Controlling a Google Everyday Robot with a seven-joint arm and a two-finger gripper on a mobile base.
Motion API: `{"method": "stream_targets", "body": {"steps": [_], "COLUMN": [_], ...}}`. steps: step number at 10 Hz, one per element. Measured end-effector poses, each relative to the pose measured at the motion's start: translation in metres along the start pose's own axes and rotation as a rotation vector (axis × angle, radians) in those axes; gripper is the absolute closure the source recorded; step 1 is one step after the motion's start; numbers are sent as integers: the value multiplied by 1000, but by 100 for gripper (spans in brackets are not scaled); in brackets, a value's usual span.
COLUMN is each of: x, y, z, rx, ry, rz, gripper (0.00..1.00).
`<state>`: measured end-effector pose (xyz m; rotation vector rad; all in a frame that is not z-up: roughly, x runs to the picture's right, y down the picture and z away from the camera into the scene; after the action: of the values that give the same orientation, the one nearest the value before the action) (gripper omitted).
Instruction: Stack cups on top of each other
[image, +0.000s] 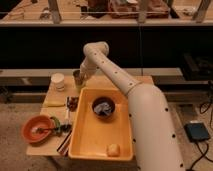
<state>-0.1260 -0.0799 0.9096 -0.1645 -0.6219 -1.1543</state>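
A pale yellow cup (58, 80) stands upright at the back left of the wooden table (50, 147). Just to its right is a dark brownish-grey cup (77, 80), also upright. My gripper (80, 75) hangs at the end of the white arm, right over and against this dark cup, and partly hides it. I cannot tell whether the cup rests on the table or is held. I cannot make out a light green cup.
A large yellow tub (90, 145) fills the table's middle, holding a wide dark bowl (104, 107) and a small pale lump (114, 149). An orange bowl (36, 129) with utensils sits at front left. A yellow flat item (54, 103) lies behind it.
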Motion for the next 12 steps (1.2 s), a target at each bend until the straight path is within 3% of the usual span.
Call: {"method": "stream_targets", "body": {"steps": [3,9,11,12], "x": [3,9,8,8], "y": [3,3,1,0], "z": [9,24,29,30], "rx": [-14,-27,-36,-39], "ry": [5,-4,-7,-7], "rz": [17,31,22,19], "gripper": [97,36,21,20]}}
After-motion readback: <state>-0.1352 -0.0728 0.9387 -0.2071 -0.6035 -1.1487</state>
